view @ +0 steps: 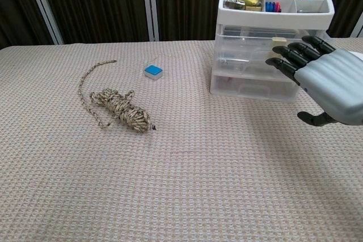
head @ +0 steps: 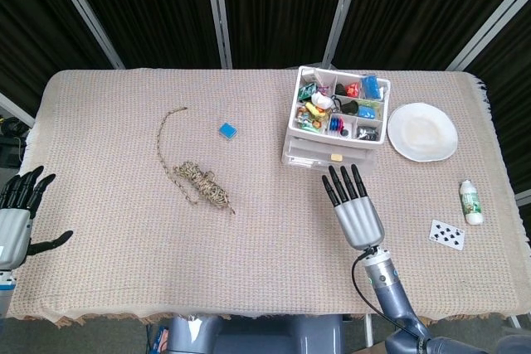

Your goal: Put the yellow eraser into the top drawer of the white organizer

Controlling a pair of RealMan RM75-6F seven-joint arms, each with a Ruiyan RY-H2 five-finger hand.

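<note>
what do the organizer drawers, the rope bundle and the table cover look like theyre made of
Organizer drawers: seemingly clear glossy plastic, since contents show through the fronts; the frame looks like white plastic.
Rope bundle: seemingly braided cord, tan with dark flecks, matte; the fibre cannot be told.
Table cover: looks like woven fabric, beige and matte, with a waffle-like texture and a fringed edge in the head view.

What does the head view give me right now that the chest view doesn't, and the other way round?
Only the head view shows the left hand, open at the table's near left edge, plus the white plate, small bottle and playing card right of the white organizer.

Only the chest view shows the organizer's stacked drawer fronts side-on, with the right hand's fingertips at them.

Both show the right hand, open, the yellow eraser in the top drawer, the rope bundle and the blue block.
</note>
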